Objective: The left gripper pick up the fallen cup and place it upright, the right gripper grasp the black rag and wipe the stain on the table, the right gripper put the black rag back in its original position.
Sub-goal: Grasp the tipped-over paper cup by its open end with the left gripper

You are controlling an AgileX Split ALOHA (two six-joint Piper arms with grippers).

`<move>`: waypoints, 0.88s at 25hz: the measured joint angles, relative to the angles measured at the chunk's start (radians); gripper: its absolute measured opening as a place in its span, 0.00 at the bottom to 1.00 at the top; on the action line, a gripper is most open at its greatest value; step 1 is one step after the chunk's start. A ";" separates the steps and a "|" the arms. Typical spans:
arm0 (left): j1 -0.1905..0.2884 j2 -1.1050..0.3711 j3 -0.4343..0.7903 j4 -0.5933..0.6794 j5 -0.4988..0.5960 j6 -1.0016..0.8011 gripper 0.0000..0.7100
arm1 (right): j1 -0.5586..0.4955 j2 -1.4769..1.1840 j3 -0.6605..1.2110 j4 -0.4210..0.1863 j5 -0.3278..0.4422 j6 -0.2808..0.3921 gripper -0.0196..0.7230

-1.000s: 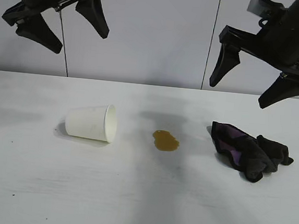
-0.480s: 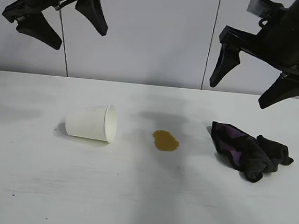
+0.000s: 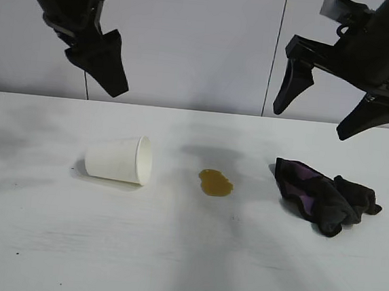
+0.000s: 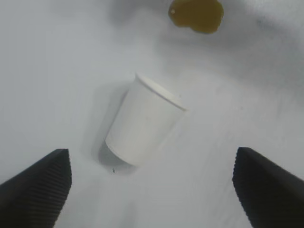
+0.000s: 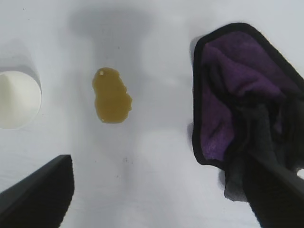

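Note:
The white paper cup (image 3: 118, 158) lies on its side on the table (image 3: 171, 252), mouth toward the stain (image 3: 216, 183), a small yellowish-brown puddle. The black rag (image 3: 326, 196), purple inside, lies crumpled to the right of the stain. My left gripper (image 3: 114, 87) hangs open high above the cup. In the left wrist view (image 4: 153, 185) the cup (image 4: 145, 121) lies between and ahead of the fingers. My right gripper (image 3: 309, 123) hangs open above the rag. In the right wrist view (image 5: 159, 192) I see the rag (image 5: 247, 109), the stain (image 5: 111, 95) and the cup's mouth (image 5: 18, 99).
A grey panelled wall (image 3: 203, 44) stands behind the table. The table's surface stretches bare in front of the cup, the stain and the rag.
My left gripper has turned about its wrist and come down and to the right, toward the cup. The right gripper, cup, stain and rag have not moved.

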 joint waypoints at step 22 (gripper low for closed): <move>-0.020 0.126 0.002 -0.022 -0.085 0.276 0.90 | 0.000 0.000 0.000 -0.001 0.002 -0.001 0.92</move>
